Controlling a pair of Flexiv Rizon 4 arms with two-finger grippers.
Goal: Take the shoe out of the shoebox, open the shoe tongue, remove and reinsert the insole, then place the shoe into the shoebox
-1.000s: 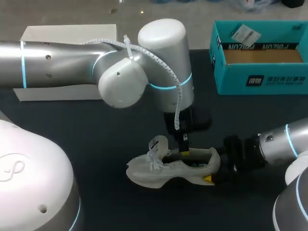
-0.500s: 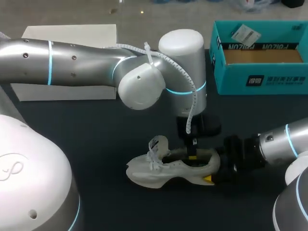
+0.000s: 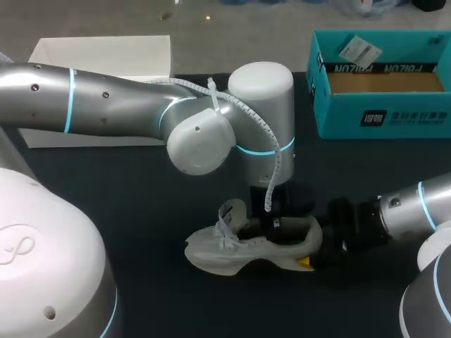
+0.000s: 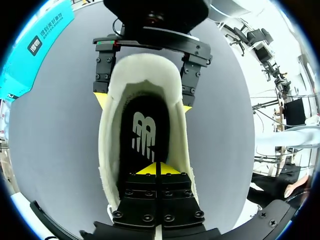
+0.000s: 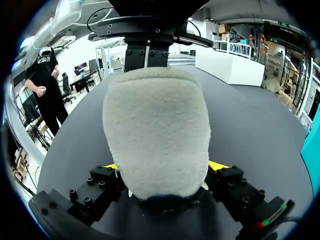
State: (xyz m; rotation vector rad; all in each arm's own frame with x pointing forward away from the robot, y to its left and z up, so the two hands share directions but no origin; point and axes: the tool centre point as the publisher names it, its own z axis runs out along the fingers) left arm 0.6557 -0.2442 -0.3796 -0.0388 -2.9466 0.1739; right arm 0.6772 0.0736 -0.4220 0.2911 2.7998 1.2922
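Note:
A cream shoe (image 3: 236, 248) stands upright on the black table, its tongue (image 3: 232, 213) pulled up. My left gripper (image 3: 275, 224) reaches down into the shoe's opening. In the left wrist view the left gripper (image 4: 156, 169) is shut, its yellow tips together against the black insole (image 4: 142, 132) inside the shoe (image 4: 107, 145); nothing shows between them. My right gripper (image 3: 309, 258) is shut on the shoe's heel (image 5: 157, 130), one finger on each side (image 5: 165, 167). The teal shoebox (image 3: 384, 116) stands open at the back right.
A white lid (image 3: 99, 53) lies at the back left, partly behind my left arm. A small tag (image 3: 358, 49) lies inside the shoebox. Bare black table (image 3: 141, 204) stretches in front of and to the left of the shoe.
My left arm came down, so its shut gripper now sits inside the shoe's opening. The right gripper and the shoe stayed put.

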